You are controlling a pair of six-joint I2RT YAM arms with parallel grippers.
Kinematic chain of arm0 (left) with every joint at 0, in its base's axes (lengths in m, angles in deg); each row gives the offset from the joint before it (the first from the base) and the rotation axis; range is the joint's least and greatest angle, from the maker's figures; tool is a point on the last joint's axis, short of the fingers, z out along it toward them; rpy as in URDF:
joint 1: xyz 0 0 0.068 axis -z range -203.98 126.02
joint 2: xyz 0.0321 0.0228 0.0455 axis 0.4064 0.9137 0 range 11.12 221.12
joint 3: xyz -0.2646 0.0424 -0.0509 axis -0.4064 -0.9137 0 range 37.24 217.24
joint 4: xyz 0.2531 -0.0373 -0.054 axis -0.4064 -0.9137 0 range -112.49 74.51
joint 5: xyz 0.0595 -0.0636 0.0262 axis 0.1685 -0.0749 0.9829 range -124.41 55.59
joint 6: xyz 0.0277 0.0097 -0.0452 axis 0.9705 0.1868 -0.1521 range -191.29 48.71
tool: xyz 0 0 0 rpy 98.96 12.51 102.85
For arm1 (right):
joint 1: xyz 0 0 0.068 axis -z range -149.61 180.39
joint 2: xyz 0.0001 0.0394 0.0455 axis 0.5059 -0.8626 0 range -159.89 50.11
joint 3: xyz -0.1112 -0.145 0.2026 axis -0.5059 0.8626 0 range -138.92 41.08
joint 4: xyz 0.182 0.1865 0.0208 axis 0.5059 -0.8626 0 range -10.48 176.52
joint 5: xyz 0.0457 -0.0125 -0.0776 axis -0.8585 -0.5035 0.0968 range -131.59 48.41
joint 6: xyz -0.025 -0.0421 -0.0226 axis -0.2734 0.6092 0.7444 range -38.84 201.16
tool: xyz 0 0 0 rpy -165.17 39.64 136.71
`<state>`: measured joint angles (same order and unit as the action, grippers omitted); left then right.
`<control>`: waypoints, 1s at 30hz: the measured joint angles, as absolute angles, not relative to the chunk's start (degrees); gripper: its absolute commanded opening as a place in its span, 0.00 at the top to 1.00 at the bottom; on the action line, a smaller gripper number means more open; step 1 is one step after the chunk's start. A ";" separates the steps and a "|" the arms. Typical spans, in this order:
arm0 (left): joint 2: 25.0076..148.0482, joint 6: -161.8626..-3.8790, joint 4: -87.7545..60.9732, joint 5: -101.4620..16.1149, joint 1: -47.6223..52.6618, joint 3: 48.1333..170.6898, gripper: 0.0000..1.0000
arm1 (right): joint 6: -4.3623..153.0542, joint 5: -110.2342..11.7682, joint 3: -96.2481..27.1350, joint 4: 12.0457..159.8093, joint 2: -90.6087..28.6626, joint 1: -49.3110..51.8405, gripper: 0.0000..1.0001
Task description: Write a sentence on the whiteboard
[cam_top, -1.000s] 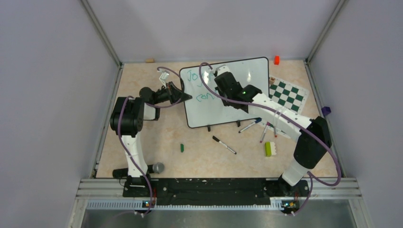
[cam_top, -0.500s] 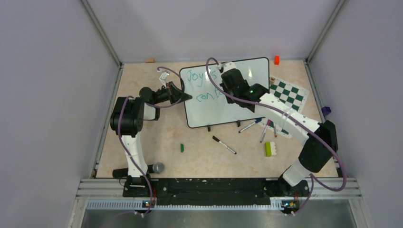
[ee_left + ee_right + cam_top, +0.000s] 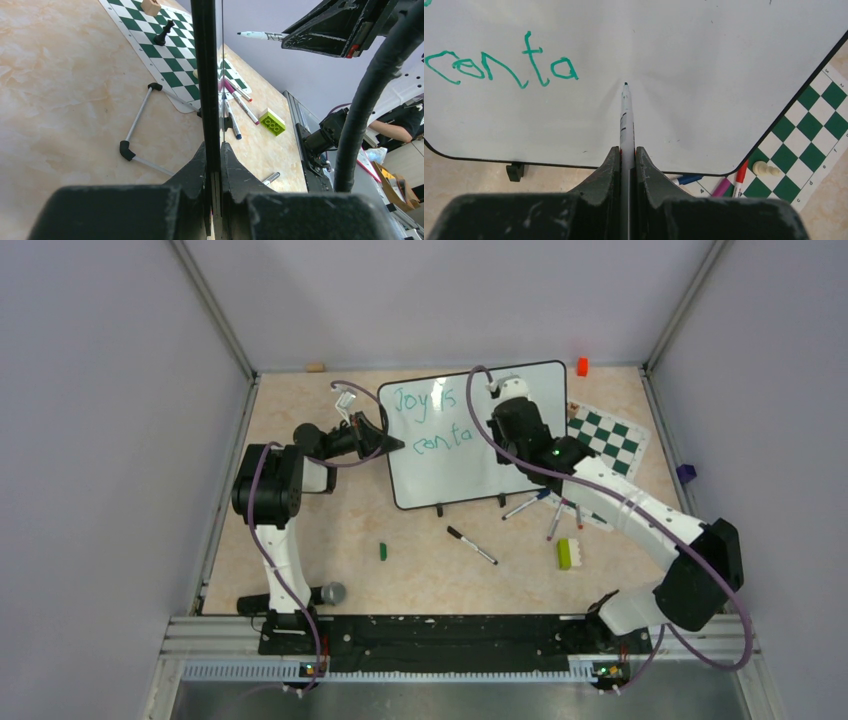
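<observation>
The whiteboard (image 3: 450, 475) stands tilted at the back middle of the table. The sentence on it reads "Joy is" (image 3: 425, 400) in teal, with "conta" (image 3: 440, 440) below. My left gripper (image 3: 393, 445) is shut on the board's left edge (image 3: 205, 75), its fingers (image 3: 197, 165) pinching the black frame. My right gripper (image 3: 500, 418) is shut on a white marker (image 3: 626, 115). The marker's tip sits close to the board just right of "conta" (image 3: 499, 67); whether it touches I cannot tell. In the left wrist view the marker (image 3: 260, 35) points at the board face.
A green-and-white chess mat (image 3: 605, 440) with pieces lies right of the board. Loose markers (image 3: 555, 515), a black pen (image 3: 470, 545), a lime brick (image 3: 565, 553) and a small green cap (image 3: 383, 551) lie in front. An orange block (image 3: 582, 366) sits behind.
My right gripper has moved rightward across the board with the marker, uncovering "Joy is", and the lower word has grown to "conta". The left arm has stayed still on the board's edge.
</observation>
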<state>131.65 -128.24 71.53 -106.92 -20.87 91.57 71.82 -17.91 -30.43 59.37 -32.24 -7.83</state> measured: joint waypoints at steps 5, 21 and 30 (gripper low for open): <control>131.65 -128.24 71.53 -106.92 -20.87 91.57 1.00 | 70.90 -18.33 -25.55 62.93 -26.93 -7.56 1.00; 131.65 -128.22 71.53 -106.94 -20.87 91.59 1.00 | 70.90 -18.57 -26.34 64.90 -27.52 -7.34 1.00; 131.65 -128.24 71.53 -106.94 -20.87 91.59 1.00 | 72.65 -19.00 -29.97 62.82 -31.67 -7.34 1.00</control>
